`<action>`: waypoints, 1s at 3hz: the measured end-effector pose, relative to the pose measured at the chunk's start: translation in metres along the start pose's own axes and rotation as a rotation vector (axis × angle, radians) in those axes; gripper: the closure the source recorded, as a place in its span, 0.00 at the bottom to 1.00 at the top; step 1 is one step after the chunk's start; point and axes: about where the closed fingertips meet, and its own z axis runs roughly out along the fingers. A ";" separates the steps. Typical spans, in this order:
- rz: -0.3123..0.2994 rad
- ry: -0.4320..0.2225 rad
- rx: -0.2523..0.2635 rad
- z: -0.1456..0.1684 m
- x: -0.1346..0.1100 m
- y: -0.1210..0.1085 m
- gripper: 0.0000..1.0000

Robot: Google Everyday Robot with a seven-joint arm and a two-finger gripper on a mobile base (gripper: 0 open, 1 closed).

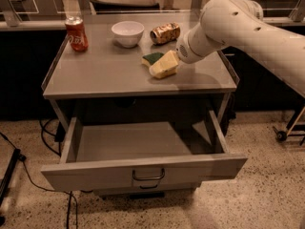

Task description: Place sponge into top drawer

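warm, yellowish light falls from overhead, toward 12 o'clock. the table top [105, 70] takes it evenly, with a soft sheen and no hard glare. the white arm [248, 27] at 1 o'clock and the bowl [127, 32] at 12 o'clock are the brightest things. the gripper [164, 65], just above the middle toward 12 o'clock, is low over the table top, with a soft shadow just beneath it and to its right. the top drawer [143, 142] is dim inside, darkest at its back right corner. the floor [267, 199] at 5 o'clock is moderately lit.

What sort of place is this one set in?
Probably a robot test lab: loose cables on speckled floor, a metal table with open drawer. The gripper is at the sponge.
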 end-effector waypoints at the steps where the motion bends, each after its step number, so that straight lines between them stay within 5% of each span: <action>1: 0.022 -0.019 -0.011 0.015 -0.001 0.000 0.00; 3: 0.026 -0.035 -0.028 0.037 -0.006 0.004 0.00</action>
